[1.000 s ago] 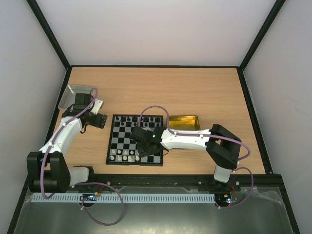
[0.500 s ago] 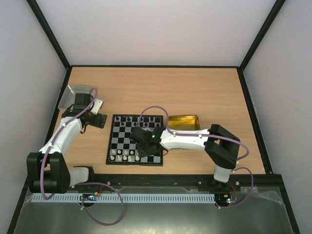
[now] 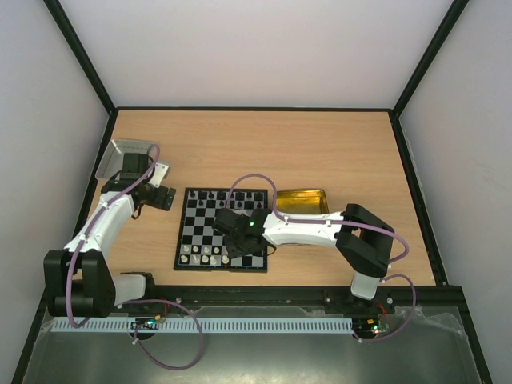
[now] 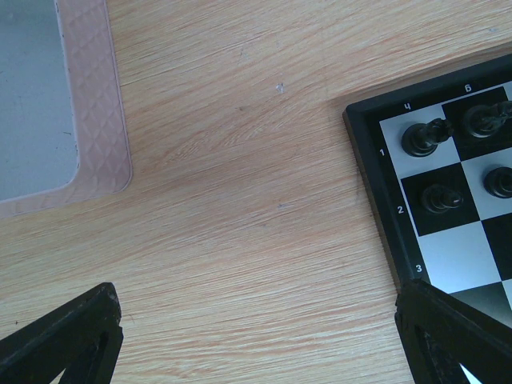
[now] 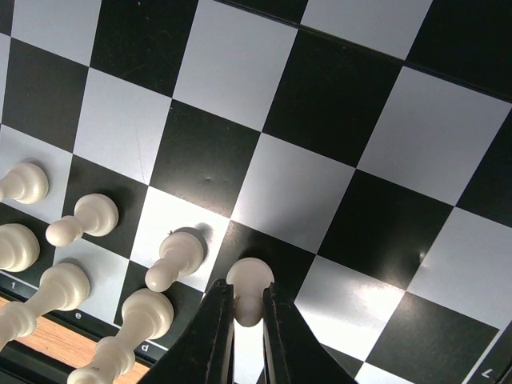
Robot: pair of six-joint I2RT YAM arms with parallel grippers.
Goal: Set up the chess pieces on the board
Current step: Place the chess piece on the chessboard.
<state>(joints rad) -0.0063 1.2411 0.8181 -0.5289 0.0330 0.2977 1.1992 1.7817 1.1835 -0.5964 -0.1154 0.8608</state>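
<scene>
The board (image 3: 194, 230) lies mid-table, black pieces (image 3: 210, 194) along its far rows and white pieces (image 3: 196, 254) along its near rows. My right gripper (image 5: 248, 294) is shut on a white pawn (image 5: 250, 274) that stands on a black square beside other white pieces (image 5: 172, 258). From above, this gripper (image 3: 230, 250) hovers over the board's near rows. My left gripper (image 4: 258, 302) is open over bare wood just left of the board's corner (image 4: 460, 256), where black pieces (image 4: 424, 138) stand. Overhead, the left gripper (image 3: 166, 198) sits by the board's far-left corner.
A silver-grey tin lid (image 3: 124, 156) lies at the far left, its corner (image 4: 32, 88) also in the left wrist view. A gold tin tray (image 3: 302, 200) sits just right of the board, behind the right arm. Dark rails edge the table.
</scene>
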